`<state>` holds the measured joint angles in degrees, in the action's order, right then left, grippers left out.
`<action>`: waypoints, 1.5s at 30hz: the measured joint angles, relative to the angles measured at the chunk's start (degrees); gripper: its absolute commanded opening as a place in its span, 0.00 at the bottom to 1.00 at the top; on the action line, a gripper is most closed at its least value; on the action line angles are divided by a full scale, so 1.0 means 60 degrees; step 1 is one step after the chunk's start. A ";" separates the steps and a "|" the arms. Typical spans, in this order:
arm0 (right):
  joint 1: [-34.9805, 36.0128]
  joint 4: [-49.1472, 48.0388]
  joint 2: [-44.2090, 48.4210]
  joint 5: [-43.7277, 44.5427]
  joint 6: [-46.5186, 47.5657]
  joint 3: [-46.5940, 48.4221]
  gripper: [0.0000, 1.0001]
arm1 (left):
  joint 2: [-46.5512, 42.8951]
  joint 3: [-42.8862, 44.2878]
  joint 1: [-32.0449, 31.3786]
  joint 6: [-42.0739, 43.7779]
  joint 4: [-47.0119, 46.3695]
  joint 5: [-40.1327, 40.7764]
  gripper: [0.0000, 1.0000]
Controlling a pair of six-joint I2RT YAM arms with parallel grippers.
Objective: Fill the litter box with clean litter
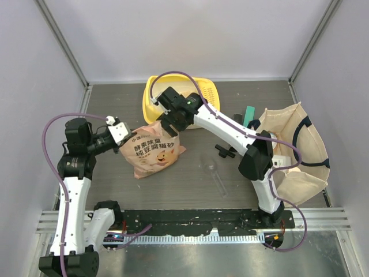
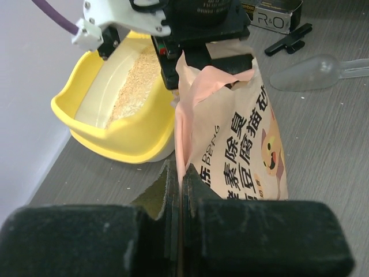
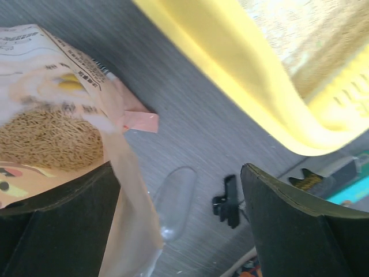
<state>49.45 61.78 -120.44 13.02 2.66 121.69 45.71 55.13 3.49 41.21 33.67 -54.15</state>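
The yellow litter box [image 1: 151, 95] stands at the back centre, with pale litter [image 2: 138, 81] along its floor. The peach litter bag [image 1: 154, 153] stands just in front of it, mouth open, granules showing inside [image 3: 46, 138]. My left gripper [image 2: 181, 184] is shut on the bag's left edge, with pink film pinched between the pads. My right gripper [image 3: 179, 213] is open wide at the bag's mouth, above the table. The bag's lip lies against its left finger [image 3: 52, 225]. The box rim [image 3: 230, 75] is just beyond it.
A clear plastic scoop [image 1: 210, 167] and a black clip [image 1: 225, 151] lie on the table right of the bag. A cream tote [image 1: 294, 150] with dark handles fills the right side. A teal box [image 1: 251, 112] lies just left of it. Walls close in on the left, back and right.
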 measured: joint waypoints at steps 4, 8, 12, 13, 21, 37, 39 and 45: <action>0.0022 -0.0047 0.0477 0.0474 0.0561 0.0007 0.88 | -0.0062 -0.0208 -0.0004 0.0076 -0.0393 -0.0007 0.00; 0.0029 -0.0076 0.0918 0.0860 0.0994 0.0007 0.88 | 0.0029 -0.0495 -0.0026 -0.0044 -0.1217 0.0124 0.00; -0.0022 -0.0087 0.1067 0.0892 0.1115 0.0124 0.88 | 0.0721 -0.0463 -0.0026 -0.0237 -0.2004 0.0211 0.00; -0.0033 -0.0084 0.1067 0.0892 0.1126 0.0153 0.88 | 0.0943 -0.0401 -0.0022 -0.0306 -0.2164 0.0211 0.00; -0.0353 -0.0018 0.0940 0.0718 0.1137 0.0586 0.88 | 0.1967 -0.0208 -0.0026 -0.0805 -0.3424 0.0240 0.00; -0.2452 -0.0015 0.4972 -0.2218 0.2062 -0.4972 0.90 | 0.0168 -0.0280 -0.0131 -0.2612 -0.3650 0.0022 0.63; -0.2397 0.0193 0.5406 -0.2488 0.2299 -0.6211 0.90 | 0.0164 -0.0277 -0.0182 -0.3038 -0.3705 0.0087 0.64; -0.1545 0.0200 0.5388 -0.3220 0.2408 -0.8633 0.90 | 0.0226 -0.0280 -0.0204 -0.3840 -0.3741 0.0787 0.66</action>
<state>40.18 62.98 -88.12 -6.31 17.10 69.89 47.07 53.45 2.26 18.17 11.22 -49.43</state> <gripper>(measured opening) 0.901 0.658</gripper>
